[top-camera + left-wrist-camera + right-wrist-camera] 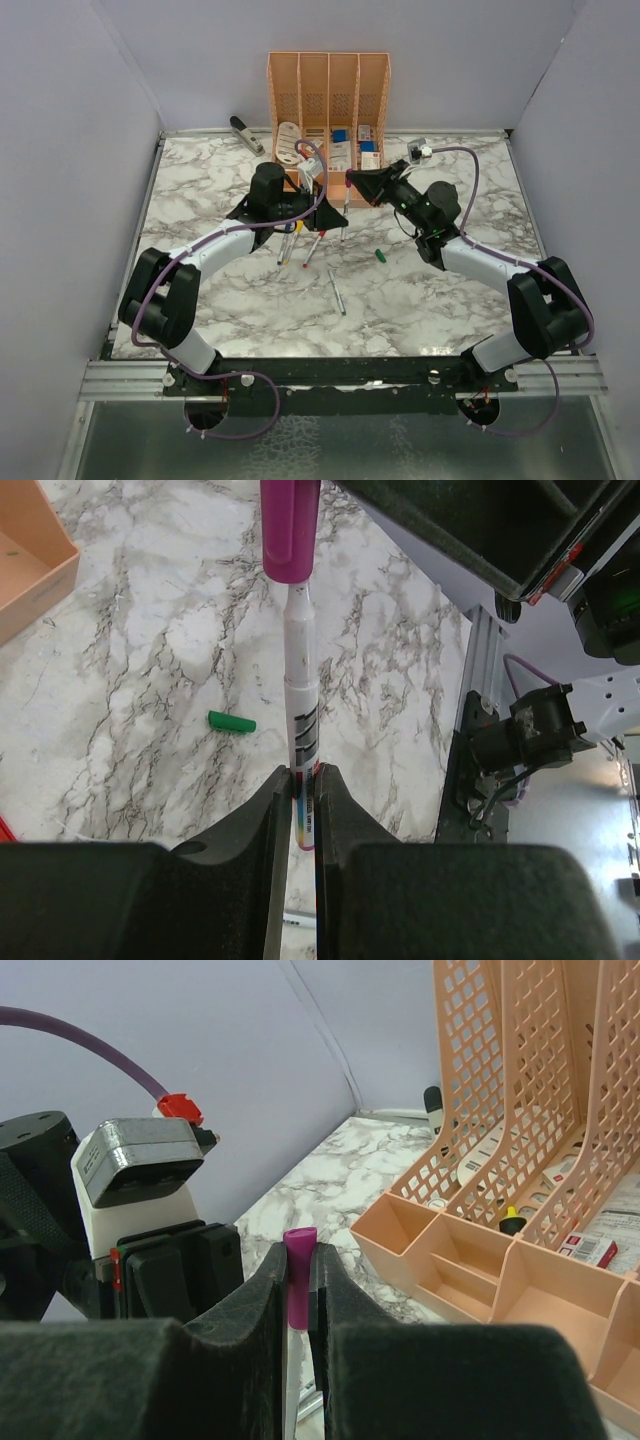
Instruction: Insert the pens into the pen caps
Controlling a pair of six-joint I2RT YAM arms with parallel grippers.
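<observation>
My left gripper [300, 775] is shut on the lower end of a white pen [300, 680], which points away from it. The pen's tip goes into a purple cap [290, 530]. My right gripper [297, 1250] is shut on that purple cap [298, 1280], and the pen's white body shows just below it. In the top view the two grippers meet nose to nose in front of the organiser, left [325, 215] and right [360, 185]. A green cap [380, 254] lies loose on the table and also shows in the left wrist view [231, 722]. Other pens [300, 245] lie under the left arm. One pen [336, 290] lies alone nearer me.
A peach desk organiser [330, 100] with small items stands at the back centre, close behind the grippers; its low trays show in the right wrist view [470, 1260]. A grey stapler [246, 135] lies at the back left. Grey walls close in the marble table [200, 200].
</observation>
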